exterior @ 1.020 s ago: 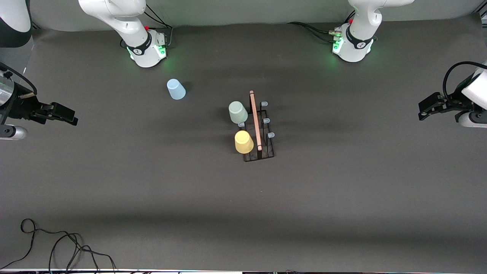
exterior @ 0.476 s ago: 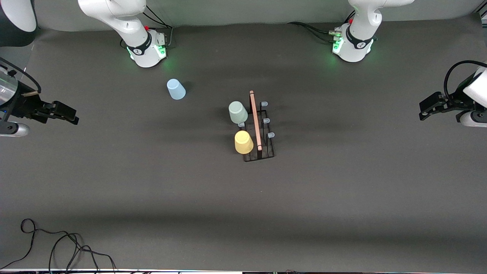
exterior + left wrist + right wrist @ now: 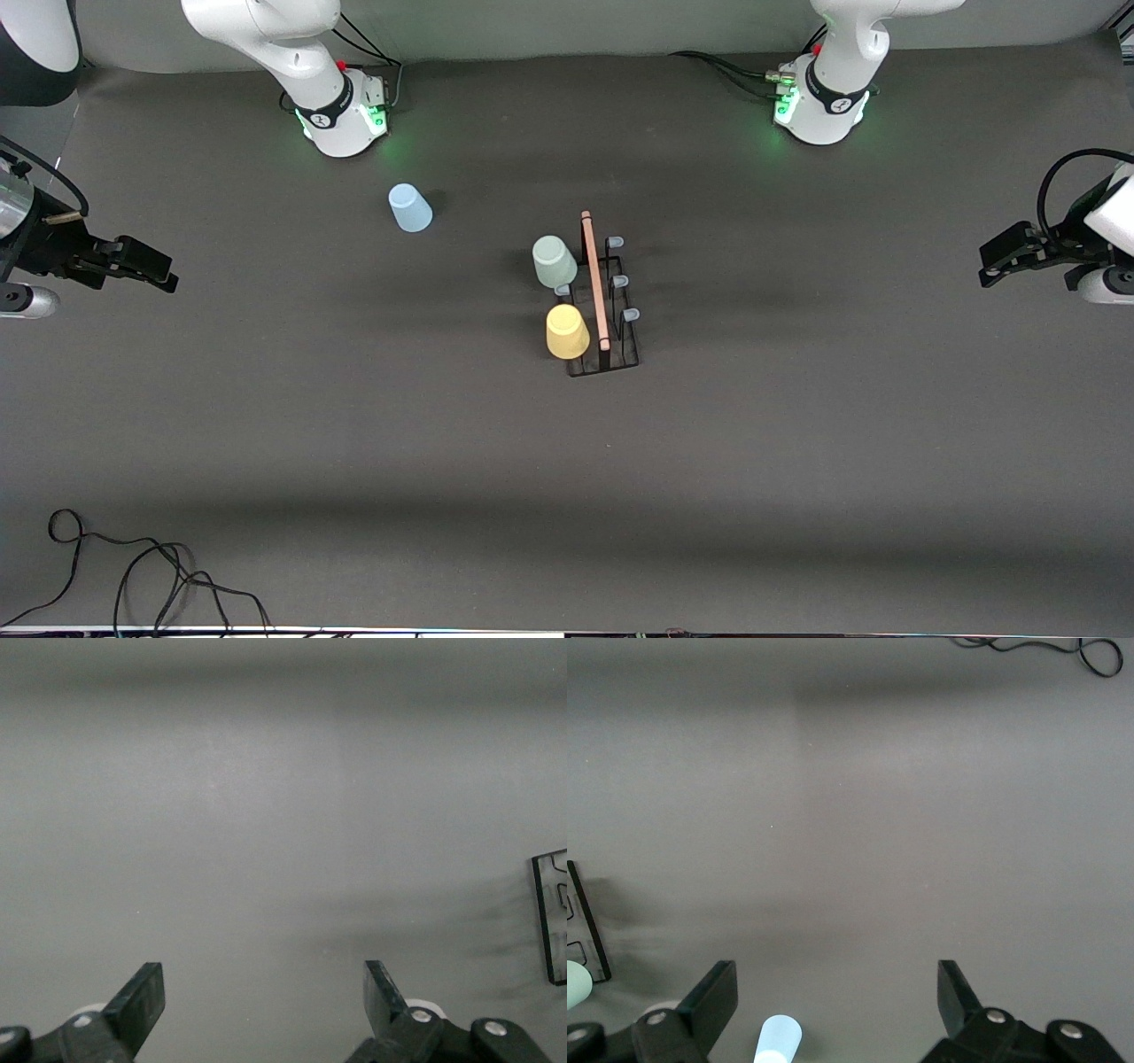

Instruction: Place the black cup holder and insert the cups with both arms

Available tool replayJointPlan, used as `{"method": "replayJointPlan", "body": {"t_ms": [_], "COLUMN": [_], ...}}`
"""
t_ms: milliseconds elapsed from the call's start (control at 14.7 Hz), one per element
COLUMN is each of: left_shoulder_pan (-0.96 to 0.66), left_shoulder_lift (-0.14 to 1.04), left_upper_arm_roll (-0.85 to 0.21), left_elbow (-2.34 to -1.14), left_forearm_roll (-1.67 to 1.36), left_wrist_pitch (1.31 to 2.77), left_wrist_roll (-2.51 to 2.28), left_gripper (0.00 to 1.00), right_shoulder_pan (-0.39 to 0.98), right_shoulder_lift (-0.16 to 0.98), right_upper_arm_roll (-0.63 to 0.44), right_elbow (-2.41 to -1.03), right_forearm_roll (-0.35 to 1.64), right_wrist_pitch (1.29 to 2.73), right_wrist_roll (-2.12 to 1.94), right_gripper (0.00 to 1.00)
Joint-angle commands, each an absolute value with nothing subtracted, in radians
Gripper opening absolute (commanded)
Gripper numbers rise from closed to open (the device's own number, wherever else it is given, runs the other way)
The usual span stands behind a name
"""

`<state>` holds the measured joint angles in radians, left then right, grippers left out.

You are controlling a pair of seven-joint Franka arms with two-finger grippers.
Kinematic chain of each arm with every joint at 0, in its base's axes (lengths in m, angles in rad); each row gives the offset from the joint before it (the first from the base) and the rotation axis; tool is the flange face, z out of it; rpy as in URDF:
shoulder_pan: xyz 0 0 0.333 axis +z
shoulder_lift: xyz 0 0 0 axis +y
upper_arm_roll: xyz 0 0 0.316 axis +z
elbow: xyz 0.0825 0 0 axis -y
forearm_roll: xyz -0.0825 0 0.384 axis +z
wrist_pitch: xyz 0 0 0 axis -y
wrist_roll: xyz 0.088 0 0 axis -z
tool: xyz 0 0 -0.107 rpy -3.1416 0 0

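- The black cup holder [image 3: 603,306] stands upright near the middle of the table [image 3: 797,461], its wooden rod handle [image 3: 594,279] running toward the front camera.
- The pale green cup [image 3: 554,261] and the yellow cup [image 3: 567,330] sit upside down on pegs along the holder's side toward the right arm's end; the yellow one is nearer the front camera.
- 3 blue-tipped pegs [image 3: 620,281] on the holder's side toward the left arm's end are bare.
- The light blue cup [image 3: 409,208] stands upside down on the table, well apart from the holder, toward the right arm's base [image 3: 341,115].
- The left gripper [image 3: 994,266] hangs over the left arm's end of the table; the left wrist view shows its fingers [image 3: 142,1001] spread wide with nothing between them, and a corner of the holder [image 3: 551,917] at the frame's edge.
- The right gripper [image 3: 164,270] hangs over the right arm's end of the table; its fingers [image 3: 718,992] are also spread wide and hold nothing.
- Only the right wrist view shows the blue cup [image 3: 778,1041] between its own fingers' line, farther off, plus a sliver of the green cup [image 3: 574,985].
- A loose black cable [image 3: 133,576] lies at the table edge nearest the front camera.
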<state>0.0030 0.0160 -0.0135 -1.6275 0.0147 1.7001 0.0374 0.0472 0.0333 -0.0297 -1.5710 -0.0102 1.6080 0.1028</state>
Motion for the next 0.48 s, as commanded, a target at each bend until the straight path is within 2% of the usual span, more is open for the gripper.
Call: {"method": "replayJointPlan", "body": {"t_ms": [0,408], "left_shoulder_pan": [0.000,0.002], "left_shoulder_lift": [0.029,0.031], "left_upper_arm_roll": [-0.008,-0.008], "left_elbow": [-1.601,-1.606], "left_forearm_roll": [0.011,0.011], "left_wrist_pitch": [1.677,1.651], "left_wrist_roll": [0.012,0.021], "left_gripper": [1.00,1.00], "right_shoulder_pan": [0.055,0.051], "right_shoulder_lift": [0.020,0.015], "right_upper_arm_roll": [-0.025,-0.023], "right_elbow": [-1.559,-1.557], "right_forearm_roll": [-0.020,-0.017], "right_wrist_pitch": [1.614,1.621], "right_wrist_roll": [0.098,0.101], "right_gripper": [1.00,1.00]}}
